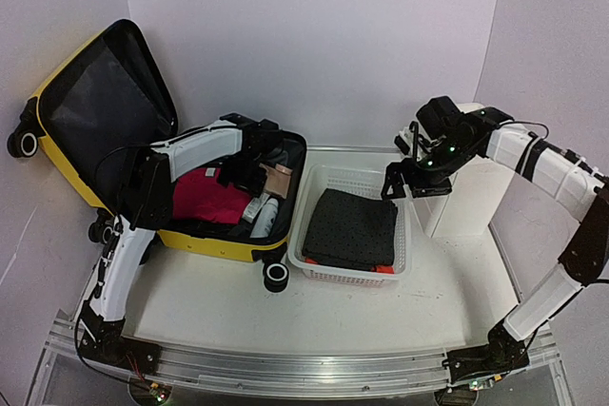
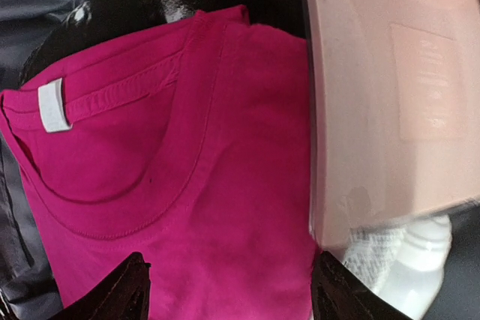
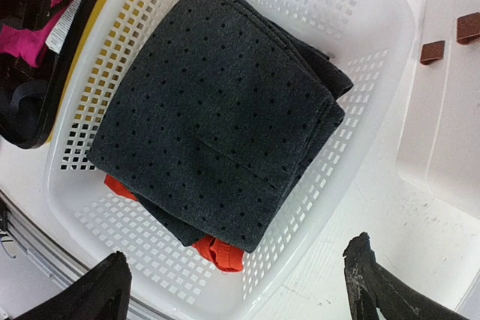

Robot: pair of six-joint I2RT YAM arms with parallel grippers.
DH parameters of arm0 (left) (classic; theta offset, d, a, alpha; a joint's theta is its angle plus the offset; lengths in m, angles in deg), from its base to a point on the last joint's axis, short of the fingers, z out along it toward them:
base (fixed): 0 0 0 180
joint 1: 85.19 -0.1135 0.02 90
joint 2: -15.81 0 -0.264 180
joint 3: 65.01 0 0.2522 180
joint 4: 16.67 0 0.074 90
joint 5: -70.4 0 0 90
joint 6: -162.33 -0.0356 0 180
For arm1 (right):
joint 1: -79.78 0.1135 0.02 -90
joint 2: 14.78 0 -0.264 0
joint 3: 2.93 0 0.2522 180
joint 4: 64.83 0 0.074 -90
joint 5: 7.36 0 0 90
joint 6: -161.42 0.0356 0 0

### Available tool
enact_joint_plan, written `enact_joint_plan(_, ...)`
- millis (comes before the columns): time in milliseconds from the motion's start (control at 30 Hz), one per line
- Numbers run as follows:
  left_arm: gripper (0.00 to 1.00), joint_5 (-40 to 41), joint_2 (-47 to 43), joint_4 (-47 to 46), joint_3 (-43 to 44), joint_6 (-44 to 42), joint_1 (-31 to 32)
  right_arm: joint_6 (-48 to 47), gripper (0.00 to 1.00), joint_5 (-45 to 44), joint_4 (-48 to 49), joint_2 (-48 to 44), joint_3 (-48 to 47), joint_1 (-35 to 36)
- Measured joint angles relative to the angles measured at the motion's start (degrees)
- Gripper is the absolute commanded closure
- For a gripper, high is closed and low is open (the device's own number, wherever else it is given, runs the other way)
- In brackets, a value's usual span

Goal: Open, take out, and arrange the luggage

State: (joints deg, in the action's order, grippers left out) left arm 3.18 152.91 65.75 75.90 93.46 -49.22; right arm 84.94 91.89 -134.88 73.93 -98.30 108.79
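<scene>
Nearest the arm bases, the white basket (image 1: 306, 235) holds a folded dark dotted cloth (image 3: 217, 118) over something orange (image 3: 221, 254). The right gripper (image 3: 236, 294) hangs above it with jaws wide apart and nothing between them.

Just left of the basket, the luggage (image 1: 209, 240) lies open on the table, its lid propped up at the far left. The left gripper (image 2: 232, 301) is down inside it, fingers spread and holding nothing, poised over a folded pink shirt (image 2: 187, 185). I judge that lifting this shirt out is the step in hand.

To do it well, the jaws should close on the folded body of the shirt, not the loose collar. They should bite through all layers so it rises as 1 bundle, and stay off the pale pink box (image 2: 390, 95) lying against its right edge. A straight lift should clear the yellow wall before any swing toward the basket.

- **Contact:** I cannot tell whether the fingertips already touch the fabric.
- **Under the shirt:** whatever lies beneath it is hidden.
- **White container (image 2: 424, 260):** the box half covers it.
- **Top view:** the left arm hides much of the luggage's contents.
</scene>
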Motion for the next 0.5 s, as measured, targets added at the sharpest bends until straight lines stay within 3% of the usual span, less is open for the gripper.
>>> enact_joint_plan(333,0.20,1.53,4.09,3.93,3.56,-1.20,-0.09,-1.64,0.02,-4.74,-3.50,-0.83,-3.91,-0.02)
enact_joint_plan(500,0.29,1.44,5.44,4.81,5.73,-1.11,-0.15,-3.06,0.02,-5.92,-3.52,-0.74,-4.66,-0.13)
